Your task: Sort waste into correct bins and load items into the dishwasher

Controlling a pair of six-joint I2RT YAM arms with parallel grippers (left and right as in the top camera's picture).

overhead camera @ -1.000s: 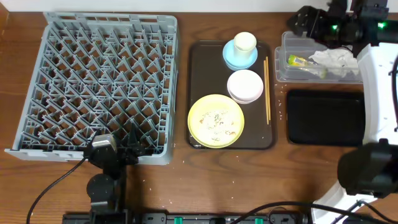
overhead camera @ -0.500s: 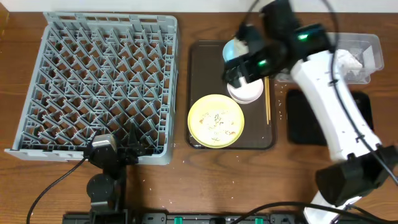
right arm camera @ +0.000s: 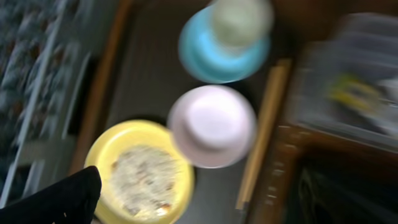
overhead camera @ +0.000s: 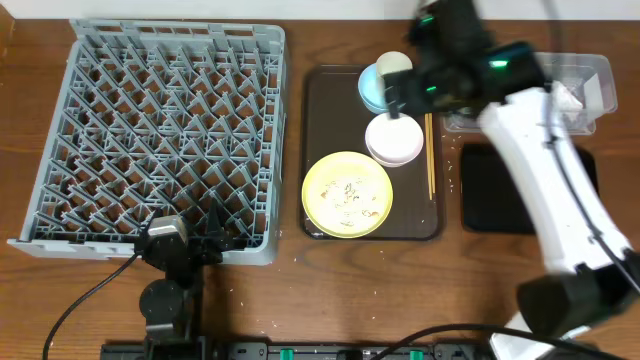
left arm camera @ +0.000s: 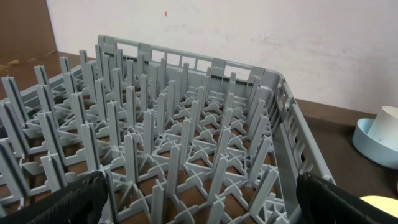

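Right gripper, spread wide and empty, hovers over the brown tray's 12 o'clock end. Left gripper, jaws also apart, sits at the dish rack's 6 o'clock edge.

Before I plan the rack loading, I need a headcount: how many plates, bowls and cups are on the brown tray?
Plates: 1 (pale yellow plate)
Bowls: 2 (light blue bowl, pinkish-white bowl)
Cups: 1 (cream cup, standing in the light blue bowl)
Total: 4
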